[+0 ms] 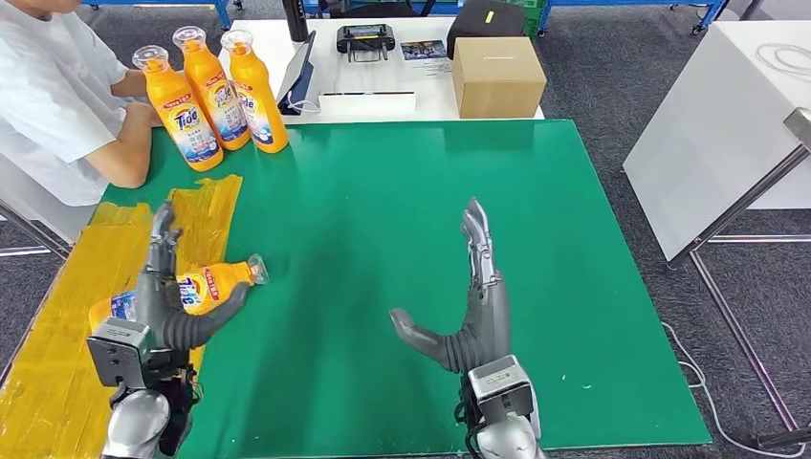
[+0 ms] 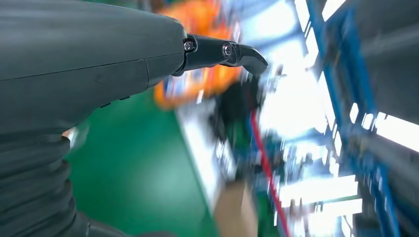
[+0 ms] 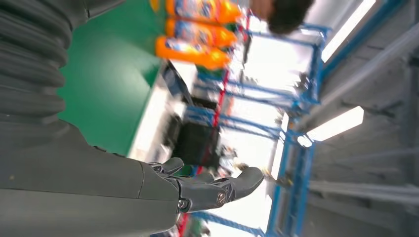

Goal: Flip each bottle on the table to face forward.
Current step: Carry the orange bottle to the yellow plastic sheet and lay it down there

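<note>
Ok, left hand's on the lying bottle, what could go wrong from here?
The lying bottle lies below the open left hand, not held, so it may roll or slip when grasped. The person's arm rests beside the three standing bottles, so reaching there risks contact.

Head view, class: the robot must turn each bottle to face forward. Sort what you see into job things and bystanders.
Job things:
lying bottle, below the left robot hand
three standing bottles
green table

Bystanders:
cardboard box
black device
person's arm
</note>
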Controlling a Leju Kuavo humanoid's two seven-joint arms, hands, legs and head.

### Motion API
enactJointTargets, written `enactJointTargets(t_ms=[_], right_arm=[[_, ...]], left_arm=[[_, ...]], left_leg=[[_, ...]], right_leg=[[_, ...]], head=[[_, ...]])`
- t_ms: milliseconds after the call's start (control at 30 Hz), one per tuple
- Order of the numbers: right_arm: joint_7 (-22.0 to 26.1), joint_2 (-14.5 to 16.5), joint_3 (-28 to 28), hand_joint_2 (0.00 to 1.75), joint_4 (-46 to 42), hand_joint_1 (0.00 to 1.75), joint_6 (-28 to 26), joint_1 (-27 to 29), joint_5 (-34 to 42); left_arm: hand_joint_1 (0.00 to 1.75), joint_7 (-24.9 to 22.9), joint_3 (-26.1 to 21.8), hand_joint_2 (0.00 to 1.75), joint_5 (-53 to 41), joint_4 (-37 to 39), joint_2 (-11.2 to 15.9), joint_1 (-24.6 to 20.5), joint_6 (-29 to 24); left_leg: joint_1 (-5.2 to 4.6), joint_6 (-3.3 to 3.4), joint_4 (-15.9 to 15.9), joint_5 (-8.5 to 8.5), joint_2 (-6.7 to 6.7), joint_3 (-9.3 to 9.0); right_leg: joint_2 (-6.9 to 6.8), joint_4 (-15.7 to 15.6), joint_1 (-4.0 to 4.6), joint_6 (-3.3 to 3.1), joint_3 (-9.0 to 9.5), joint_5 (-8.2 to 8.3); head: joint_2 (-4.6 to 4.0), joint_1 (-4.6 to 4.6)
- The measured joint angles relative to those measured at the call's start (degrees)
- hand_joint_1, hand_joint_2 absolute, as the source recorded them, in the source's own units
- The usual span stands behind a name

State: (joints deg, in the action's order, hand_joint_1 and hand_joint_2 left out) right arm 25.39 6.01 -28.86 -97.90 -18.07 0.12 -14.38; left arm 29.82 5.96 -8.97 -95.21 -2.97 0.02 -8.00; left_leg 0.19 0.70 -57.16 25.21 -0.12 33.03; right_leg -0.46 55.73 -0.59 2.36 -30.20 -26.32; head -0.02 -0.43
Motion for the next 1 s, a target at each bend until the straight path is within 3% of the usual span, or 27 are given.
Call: enactJointTargets(t_ms=[200,433,1000], right_arm=[[-2.47,-0.73,2.05,1.75,0.72,0.0,5.33,4.63,3.98],[-2.55,-1.12,6.03,1.75,0.09,0.0,4.41,9.35,5.92],[-2.91,-1.67,9.92,1.75,-2.46,0.0,3.05,12.57,5.97]], left_arm=[[0.0,-2.47,4.38,1.75,2.04,0.68,-0.64,4.73,6.22],[0.0,-3.92,6.24,1.75,4.32,1.18,-0.73,7.77,7.93],[0.0,-3.97,6.78,1.75,4.82,1.41,-1.91,7.95,7.51]], left_leg=[[-0.03,0.03,0.0,0.04,0.0,0.08],[-0.03,0.03,0.0,0.04,0.0,0.09],[-0.03,0.03,0.0,0.04,0.03,0.08]], right_leg=[[0.01,-0.02,-0.02,0.0,-0.09,-0.01],[0.01,-0.02,-0.01,0.0,-0.11,0.0],[0.01,-0.02,-0.02,0.0,-0.1,0.0]], head=[[0.0,-0.01],[0.0,-0.01],[0.0,-0.02]])
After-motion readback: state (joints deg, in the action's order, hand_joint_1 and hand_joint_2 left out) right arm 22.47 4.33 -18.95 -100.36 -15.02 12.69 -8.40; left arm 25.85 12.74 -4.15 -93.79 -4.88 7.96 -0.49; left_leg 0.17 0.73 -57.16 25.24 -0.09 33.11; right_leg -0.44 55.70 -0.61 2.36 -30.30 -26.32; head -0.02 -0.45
